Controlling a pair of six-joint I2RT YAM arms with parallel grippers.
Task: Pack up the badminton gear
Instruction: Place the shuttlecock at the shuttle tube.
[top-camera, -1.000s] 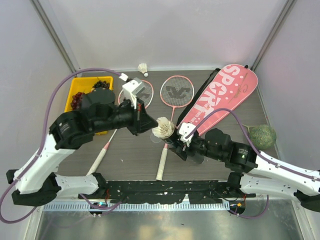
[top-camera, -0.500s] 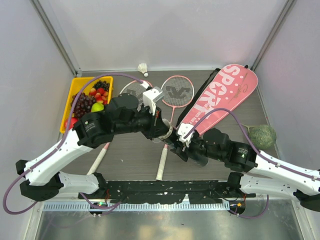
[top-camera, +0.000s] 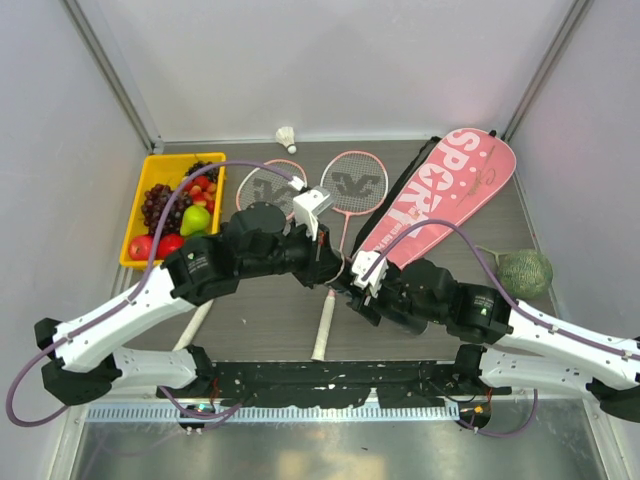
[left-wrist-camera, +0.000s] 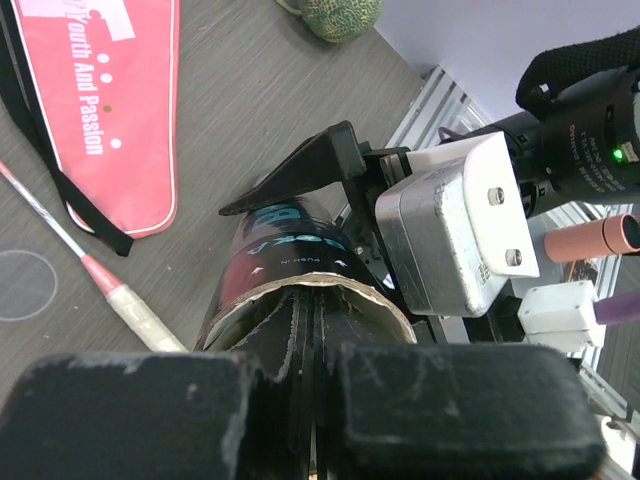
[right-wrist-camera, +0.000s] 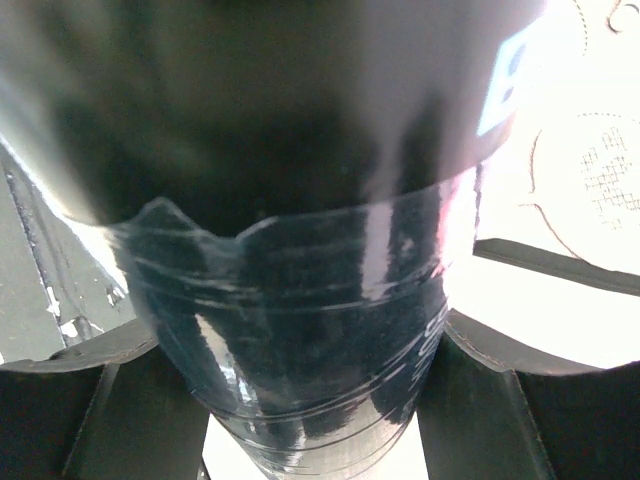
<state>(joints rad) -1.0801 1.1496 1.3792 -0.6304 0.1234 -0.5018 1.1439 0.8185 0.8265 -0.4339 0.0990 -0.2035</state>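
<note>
Right gripper (right-wrist-camera: 310, 400) clamped around long dark cylindrical tube (left-wrist-camera: 290, 255) at table centre; left gripper (left-wrist-camera: 312, 340), fingers nearly together, reaches into its mouth, any load hidden. Judged early: pink-framed rackets (top-camera: 272, 186) (top-camera: 352, 185), white feather shuttlecock (top-camera: 287, 135) and pink "SPORT" bag (top-camera: 440, 195) lie unpacked.

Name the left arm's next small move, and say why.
Probably open the left fingers slightly and back them straight out of the tube. They sit nearly together inside its open mouth. The shuttlecock that sat in the tube's mouth a second ago is no longer in sight, so it seems to be seated inside. The right fingers clamp the tube steady.
</note>
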